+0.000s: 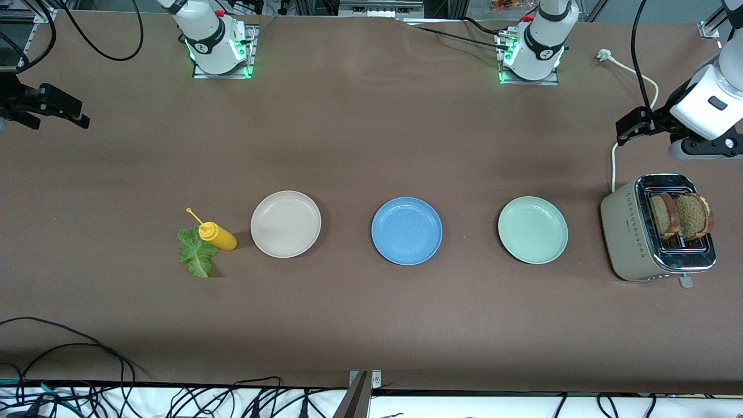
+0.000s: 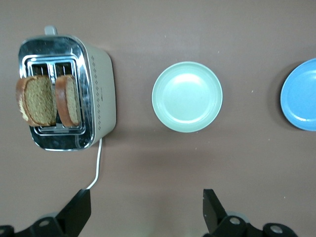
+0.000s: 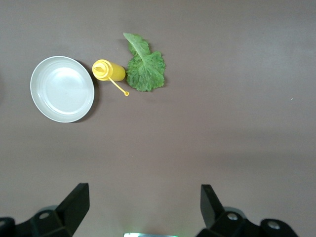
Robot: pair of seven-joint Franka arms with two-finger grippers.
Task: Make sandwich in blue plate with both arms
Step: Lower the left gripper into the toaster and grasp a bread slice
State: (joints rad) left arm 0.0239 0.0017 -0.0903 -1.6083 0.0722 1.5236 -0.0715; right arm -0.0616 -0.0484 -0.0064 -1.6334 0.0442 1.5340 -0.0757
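The blue plate (image 1: 406, 230) lies empty at the middle of the table; its edge also shows in the left wrist view as the blue plate (image 2: 301, 94). Two brown bread slices (image 1: 664, 215) (image 1: 695, 216) stand upright in the toaster (image 1: 624, 232), where the left wrist view shows the bread (image 2: 39, 98). A green lettuce leaf (image 1: 196, 252) (image 3: 144, 66) lies flat toward the right arm's end. My left gripper (image 1: 630, 128) (image 2: 146, 202) hangs open and holds nothing, over the table by the toaster's cord. My right gripper (image 1: 64, 110) (image 3: 144, 197) hangs open over bare table at the right arm's end.
A yellow squeeze bottle (image 1: 217, 235) (image 3: 109, 70) stands upright against the lettuce. A cream-white plate (image 1: 285, 223) (image 3: 61, 89) sits beside it. A mint-green plate (image 1: 532, 229) (image 2: 186, 96) lies between the blue plate and the toaster. The toaster's white cord (image 1: 613, 162) runs toward the bases.
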